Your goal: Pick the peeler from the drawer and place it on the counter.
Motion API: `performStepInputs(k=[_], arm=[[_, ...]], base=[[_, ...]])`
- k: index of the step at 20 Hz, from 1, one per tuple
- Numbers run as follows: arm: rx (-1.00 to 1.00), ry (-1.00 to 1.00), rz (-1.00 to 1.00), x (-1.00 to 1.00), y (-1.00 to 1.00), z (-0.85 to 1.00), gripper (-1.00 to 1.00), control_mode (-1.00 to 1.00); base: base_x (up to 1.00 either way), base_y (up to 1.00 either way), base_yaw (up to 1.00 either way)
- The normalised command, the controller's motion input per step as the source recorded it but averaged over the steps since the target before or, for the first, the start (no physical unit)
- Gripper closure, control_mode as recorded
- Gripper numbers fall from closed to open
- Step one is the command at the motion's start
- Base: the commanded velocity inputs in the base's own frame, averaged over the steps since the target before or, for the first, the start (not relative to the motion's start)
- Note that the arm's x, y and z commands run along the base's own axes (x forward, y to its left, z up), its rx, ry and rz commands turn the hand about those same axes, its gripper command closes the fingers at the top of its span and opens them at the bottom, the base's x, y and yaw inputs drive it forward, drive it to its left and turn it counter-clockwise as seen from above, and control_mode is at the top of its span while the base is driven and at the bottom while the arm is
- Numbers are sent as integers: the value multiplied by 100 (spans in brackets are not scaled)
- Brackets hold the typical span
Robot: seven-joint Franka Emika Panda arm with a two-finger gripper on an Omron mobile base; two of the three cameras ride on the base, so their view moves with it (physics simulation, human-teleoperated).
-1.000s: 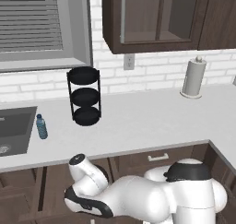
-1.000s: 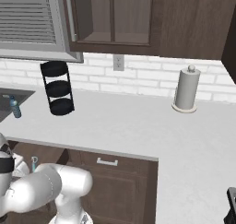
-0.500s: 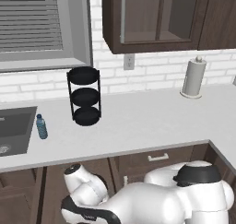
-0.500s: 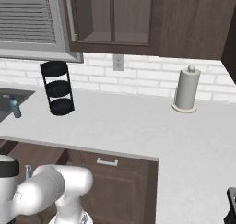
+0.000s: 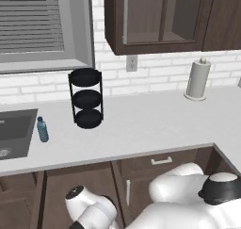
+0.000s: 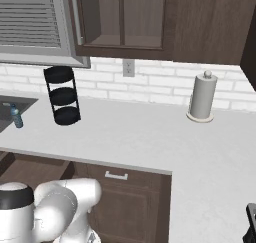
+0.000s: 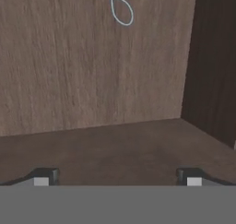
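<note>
The counter [image 5: 141, 124] runs long and pale under the white brick wall [image 5: 155, 70], and nothing like a peeler lies on it, so the placing step is judged not yet done. On it stand a black three-tier rack [image 5: 86, 98] near the middle, a paper towel roll [image 5: 197, 79] well off toward the far corner, and a small water bottle [image 5: 42, 129] just beside the inset sink [image 5: 14, 134]. Those are bystanders to the task.

Below the counter edge the robot's arm [image 5: 94, 214] bends down low in front of the dark cabinets, so the work in hand is judged to be the reach into the drawer [image 7: 92, 71]. The hand view looks onto the drawer's brown wooden floor, with a darker side wall on the right of that view.

The gripper [image 7: 117, 178] has its two dark finger tips spread wide apart at the bottom of the hand view, with only bare wood between them; it grips nothing.

The peeler [image 7: 115, 2] lies on the drawer floor at the very top edge of the hand view, well apart from the finger tips. Only the rounded blue end and a thin pale loop are in the picture; the rest is cut off by the edge.

Judged from this, the task is at an early stage: the closing-in on the peeler, the grasp, the lift out and the set-down on the counter all remain.
</note>
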Motion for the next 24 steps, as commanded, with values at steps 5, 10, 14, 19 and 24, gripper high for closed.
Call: performStepInputs(k=[5, 10, 14, 19, 24], arm=[[-23, -13, 0, 23, 7, 61, -100, -100], [-18, -12, 3, 56, 11, 78, -100, -100], [-7, -4, 11, 69, 6, 16, -100, -100], [0, -4, 22, 44, 18, -6, -100, -100], [1, -5, 30, 23, 1, -23, -100, -100]], base=[[0, 0, 0], [0, 0, 0], [0, 0, 0], [0, 0, 0], [0, 0, 0]])
